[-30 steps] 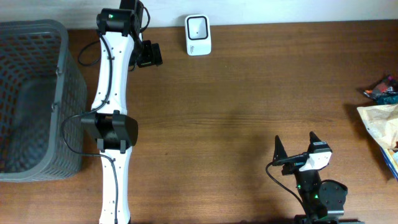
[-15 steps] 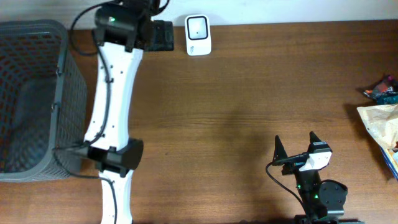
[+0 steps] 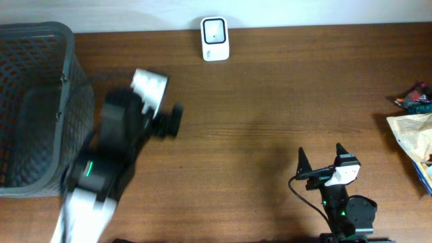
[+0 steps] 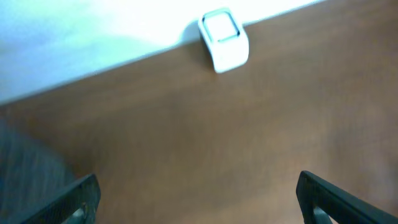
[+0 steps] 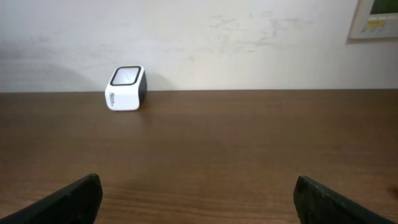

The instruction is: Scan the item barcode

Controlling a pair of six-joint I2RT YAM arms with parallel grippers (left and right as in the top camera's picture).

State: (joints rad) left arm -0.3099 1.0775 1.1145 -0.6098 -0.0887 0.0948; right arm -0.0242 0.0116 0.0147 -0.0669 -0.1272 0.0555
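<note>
Left gripper [image 4: 198, 186] blurred, in front and left of the barcode scanner [image 3: 214, 38], jaws spread wide, nothing between. Right gripper [image 3: 320, 154] well in front and right of it, jaws equally wide, empty. Snack packets [image 3: 410, 128] far right of it, untouched. Mesh basket [image 3: 62, 88] far left.

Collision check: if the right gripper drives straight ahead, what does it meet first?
Way looks free: the right gripper faces bare table up to the wall; the scanner sits left of that line. Depth unclear.

left arm [image 3: 111, 158] pulled back from scanner [image 3: 214, 38], now blurred beside basket [image 3: 34, 28]
</note>
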